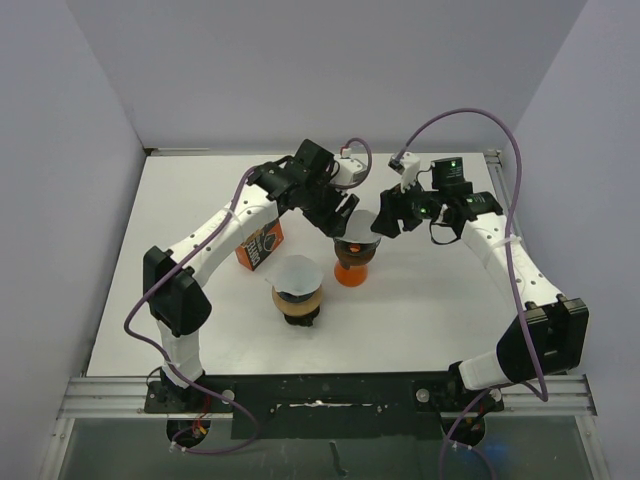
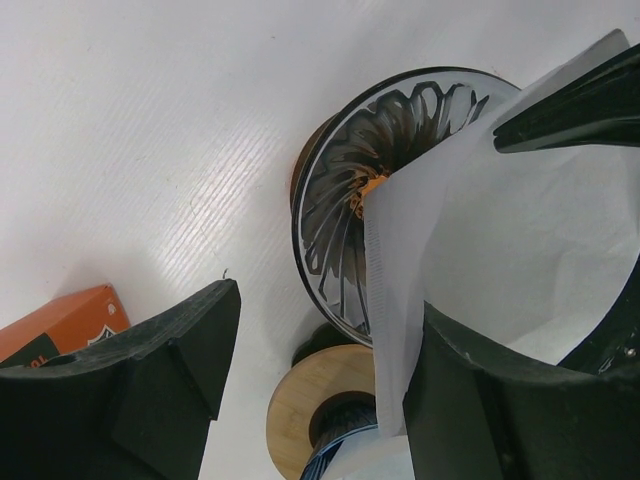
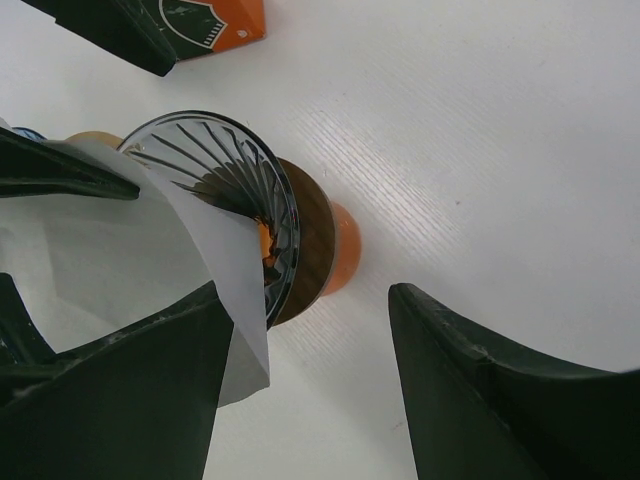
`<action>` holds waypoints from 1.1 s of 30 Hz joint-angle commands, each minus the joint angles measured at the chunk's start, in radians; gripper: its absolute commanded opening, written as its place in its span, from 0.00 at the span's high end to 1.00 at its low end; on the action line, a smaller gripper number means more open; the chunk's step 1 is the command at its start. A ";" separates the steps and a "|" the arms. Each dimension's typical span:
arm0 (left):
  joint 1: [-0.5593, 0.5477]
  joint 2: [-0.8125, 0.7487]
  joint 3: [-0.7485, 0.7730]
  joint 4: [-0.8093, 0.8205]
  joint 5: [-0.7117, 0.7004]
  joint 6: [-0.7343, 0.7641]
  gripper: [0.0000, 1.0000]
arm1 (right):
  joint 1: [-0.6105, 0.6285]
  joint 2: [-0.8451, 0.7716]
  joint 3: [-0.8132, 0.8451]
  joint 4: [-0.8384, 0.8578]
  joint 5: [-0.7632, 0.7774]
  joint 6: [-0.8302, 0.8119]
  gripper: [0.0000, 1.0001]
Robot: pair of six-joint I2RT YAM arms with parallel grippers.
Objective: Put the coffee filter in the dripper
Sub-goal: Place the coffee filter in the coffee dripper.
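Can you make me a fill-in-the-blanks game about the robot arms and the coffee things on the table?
1. The box beside the left arm is ___ in colour.
2. The paper filter at the ribbed glass dripper is ___ in colour.
3. Counting the nearer dripper, the table has ___ drippers on it.
4. The left gripper and the right gripper both have their jaws ___.

Missing words: orange, white, two, open.

The coffee filter (image 2: 480, 230) is a white paper cone, spread open and tilted. It covers part of the dripper's (image 2: 345, 180) mouth and is not seated, with one corner hanging past the rim. The dripper is clear ribbed glass on a brown collar and an orange base, standing upright near the middle of the worktop (image 1: 450, 320).
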 commanded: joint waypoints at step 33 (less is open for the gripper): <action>0.027 -0.053 -0.135 0.175 -0.019 -0.057 0.40 | 0.021 0.023 -0.054 0.092 0.064 0.037 0.41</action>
